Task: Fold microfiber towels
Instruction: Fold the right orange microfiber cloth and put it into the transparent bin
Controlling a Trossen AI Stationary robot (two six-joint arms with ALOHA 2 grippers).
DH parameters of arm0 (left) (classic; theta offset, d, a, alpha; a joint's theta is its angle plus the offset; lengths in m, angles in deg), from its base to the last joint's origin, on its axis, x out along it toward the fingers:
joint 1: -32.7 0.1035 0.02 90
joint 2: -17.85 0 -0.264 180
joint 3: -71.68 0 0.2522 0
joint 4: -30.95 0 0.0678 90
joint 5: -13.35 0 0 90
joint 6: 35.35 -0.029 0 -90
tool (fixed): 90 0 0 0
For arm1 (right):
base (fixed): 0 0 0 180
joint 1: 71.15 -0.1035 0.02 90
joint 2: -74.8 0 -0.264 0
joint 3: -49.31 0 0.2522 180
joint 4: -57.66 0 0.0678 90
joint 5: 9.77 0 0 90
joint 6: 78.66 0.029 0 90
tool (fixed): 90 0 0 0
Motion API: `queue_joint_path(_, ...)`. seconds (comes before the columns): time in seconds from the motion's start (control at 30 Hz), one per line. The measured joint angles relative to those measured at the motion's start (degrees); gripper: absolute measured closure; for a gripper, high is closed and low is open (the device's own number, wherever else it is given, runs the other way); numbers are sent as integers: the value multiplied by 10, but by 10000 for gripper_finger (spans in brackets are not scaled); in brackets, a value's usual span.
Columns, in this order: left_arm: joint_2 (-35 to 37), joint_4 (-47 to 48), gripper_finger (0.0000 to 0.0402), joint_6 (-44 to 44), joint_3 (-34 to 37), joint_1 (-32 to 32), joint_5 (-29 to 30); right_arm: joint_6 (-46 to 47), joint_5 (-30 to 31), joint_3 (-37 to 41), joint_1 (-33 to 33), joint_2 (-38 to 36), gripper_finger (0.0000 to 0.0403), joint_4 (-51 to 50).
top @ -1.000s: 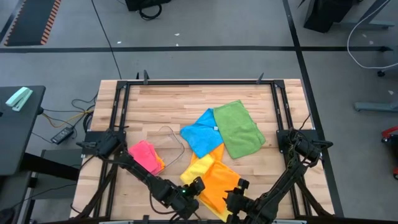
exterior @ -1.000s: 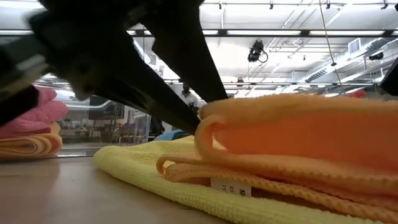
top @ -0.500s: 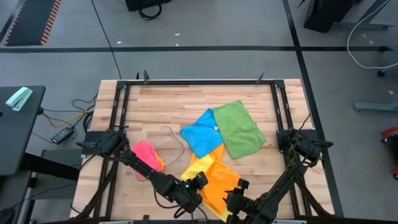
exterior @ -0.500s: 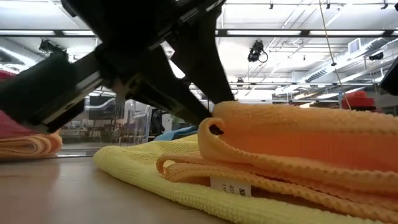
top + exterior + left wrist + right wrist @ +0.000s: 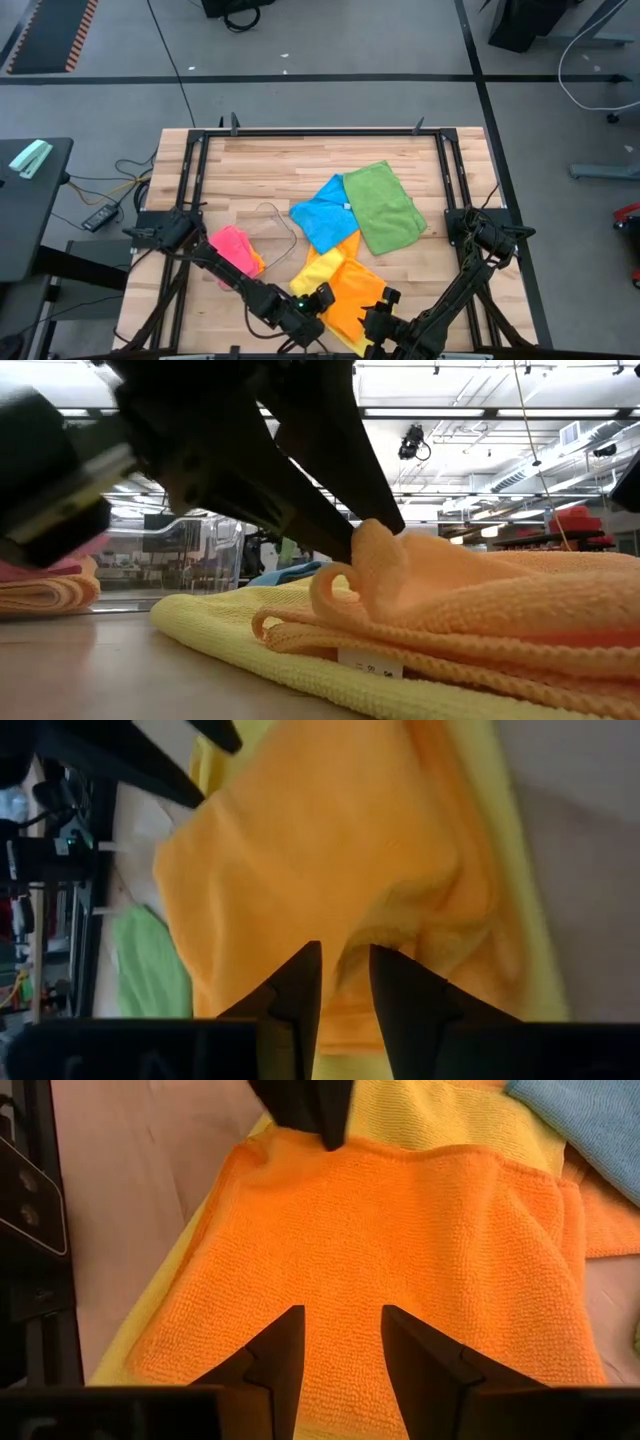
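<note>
The microfiber towels are lying spread over the middle and near part of the wooden counter point(image 5: 240, 170): a green towel point(image 5: 383, 207) and a blue towel point(image 5: 326, 212) are sitting side by side, touching, toward the centre; a yellow towel point(image 5: 312, 272) is lying nearer the front edge, partly under an orange towel point(image 5: 355, 296); a pink towel point(image 5: 233, 248) is resting on the left side, stacked on another orange cloth. A clear plastic tray point(image 5: 272, 227) is standing between the pink towel and the blue one. The left hand point(image 5: 318, 305) is working at the left edge of the orange towel, near the counter's front. In the left wrist view its fingers point(image 5: 300, 990) are standing close together with a puckered ridge of the orange cloth rising between their tips, so it is closing around that edge. The low view is showing the same edge lifted into a small curled fold point(image 5: 375, 565) under the dark arm, with the yellow towel flat beneath it. The right hand point(image 5: 380, 318) is sitting at the near edge of the orange towel; in the right wrist view its fingers point(image 5: 280, 1350) are spread apart over the cloth, gripping nothing that I can see.
</note>
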Motion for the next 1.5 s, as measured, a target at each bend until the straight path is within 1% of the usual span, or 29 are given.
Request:
queue_joint_path(0.07,0,-6,309,12,0,-1,-4,0,5,0,0,0,261,0)
queue_joint_path(0.2,0,-10,323,32,0,0,-35,0,6,0,0,0,261,2)
queue_joint_path(0.37,0,-9,344,17,0,0,-61,0,7,0,0,0,261,2)
queue_joint_path(0.47,0,-9,357,15,0,3,-63,0,6,0,0,0,261,2)
queue_joint_path(0.57,0,-1,382,42,0,8,-64,0,7,0,0,0,260,2)
queue_joint_path(0.63,0,10,393,76,0,13,-64,0,7,0,0,0,261,5)
queue_joint_path(0.7,0,20,392,118,0,17,-62,0,7,0,0,0,261,6)
queue_joint_path(0.8,4,45,393,195,0,23,-64,0,7,0,0,0,261,13)
queue_joint_path(0.87,15,56,396,255,0,29,-76,0,7,0,3,0,261,15)
queue_joint_path(0.93,32,60,395,315,0,36,-116,0,6,0,3,0,261,16)
queue_joint_path(1.0,43,58,389,367,-1,44,-171,0,7,0,3,0,260,16)
queue_joint_path(1.07,48,66,385,398,-1,47,-208,0,6,0,3,0,260,17)
queue_joint_path(1.33,48,118,393,421,-1,41,-218,0,6,0,3,0,261,17)
queue_joint_path(1.43,48,129,379,385,-1,36,-212,0,6,0,3,0,261,18)
queue_joint_path(1.5,40,123,366,362,-1,34,-193,0,6,0,3,0,261,21)
